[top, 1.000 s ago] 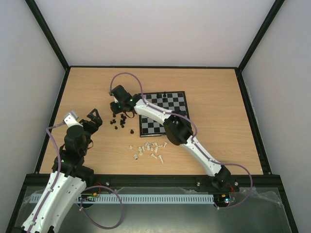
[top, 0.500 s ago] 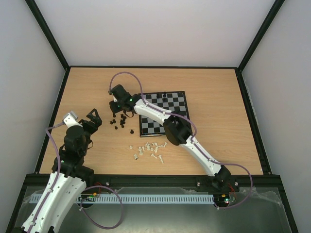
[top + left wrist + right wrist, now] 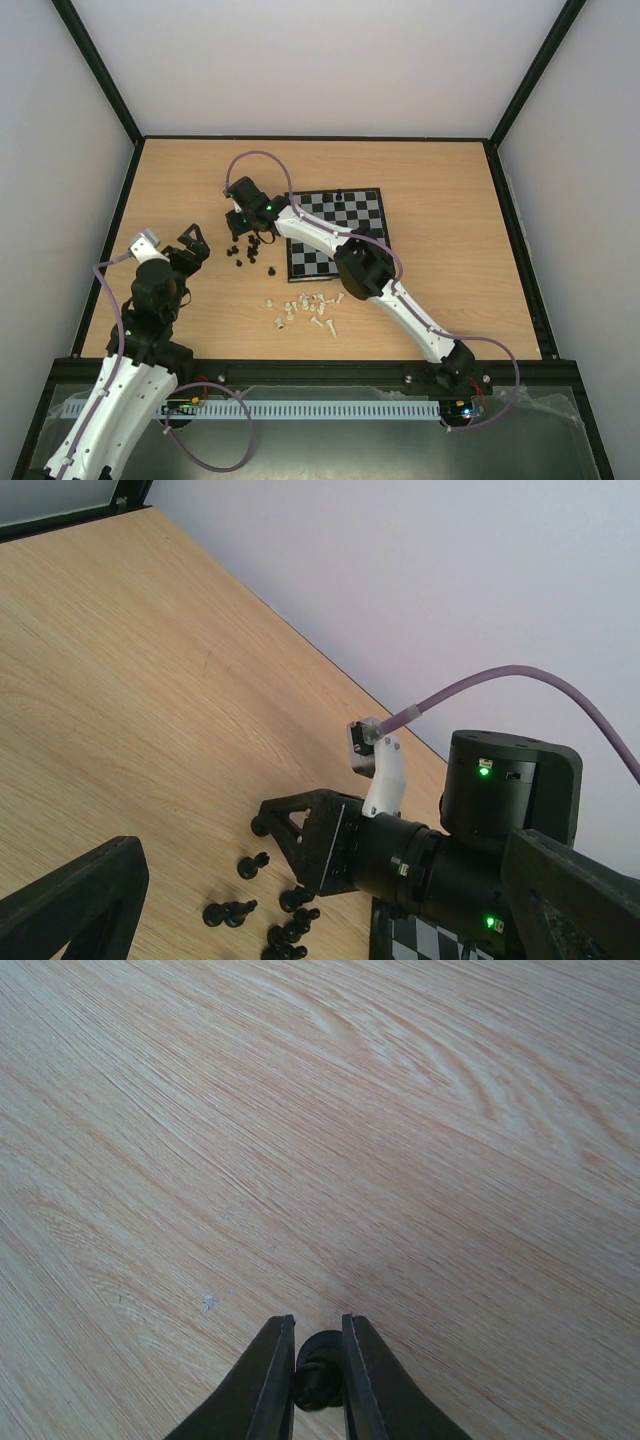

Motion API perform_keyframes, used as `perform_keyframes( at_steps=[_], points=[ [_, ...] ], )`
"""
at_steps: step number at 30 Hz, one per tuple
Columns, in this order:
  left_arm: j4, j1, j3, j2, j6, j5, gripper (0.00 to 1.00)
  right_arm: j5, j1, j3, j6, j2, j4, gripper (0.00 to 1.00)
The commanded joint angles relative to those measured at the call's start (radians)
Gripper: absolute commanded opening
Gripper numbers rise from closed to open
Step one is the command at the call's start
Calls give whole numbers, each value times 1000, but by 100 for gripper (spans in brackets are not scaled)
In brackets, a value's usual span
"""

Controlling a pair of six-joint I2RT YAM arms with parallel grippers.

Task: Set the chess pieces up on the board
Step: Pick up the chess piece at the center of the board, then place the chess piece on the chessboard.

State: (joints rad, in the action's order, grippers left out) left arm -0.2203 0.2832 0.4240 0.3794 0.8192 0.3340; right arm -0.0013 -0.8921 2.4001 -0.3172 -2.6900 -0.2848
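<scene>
Moved since a second ago: right arm's elbow eased slightly toward 11 o'clock in the top view; right claw barely shifted; left arm unchanged.
Right claw: fingers nearly closed, pinching one tiny black chessman between the tips, over the light wooden table. Cannot tell whether the man is already off the wood.
Left claw: spread wide, nothing in it, well apart at 9 o'clock of the black heap.
Board: square black-and-grey chequered board, flat, at 3 o'clock of the right claw. Two black men stand on its 12 o'clock row; part of the board is hidden under the arm.
Black heap: loose black chessmen just off the board's 9 o'clock side.
Cream scatter: cream chessmen at 7 o'clock of the board, most lying down.
Step in hand (judged): carry the pinched man to the 12 o'clock row.
Doing it well: lift straight up clear of the heap before swinging toward 3 o'clock. Keep the man upright and set it centred on a free square beside the two standing men. Part the fingers only a little, then rise vertically so the neighbours are not toppled.
</scene>
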Motion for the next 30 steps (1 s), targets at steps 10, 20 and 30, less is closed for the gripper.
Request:
perform_keyframes(
  at_steps=[10, 20, 30],
  points=[
    [71, 0, 71, 219, -56, -70, 100, 60, -6, -64, 46, 216, -83, 7],
    [102, 2, 213, 457, -146, -117, 100, 166, 73, -567, 29, 670, -39, 7],
    [160, 75, 384, 820, -261, -184, 99, 321, 308, -722, -41, 808, -193, 8]
  ],
)
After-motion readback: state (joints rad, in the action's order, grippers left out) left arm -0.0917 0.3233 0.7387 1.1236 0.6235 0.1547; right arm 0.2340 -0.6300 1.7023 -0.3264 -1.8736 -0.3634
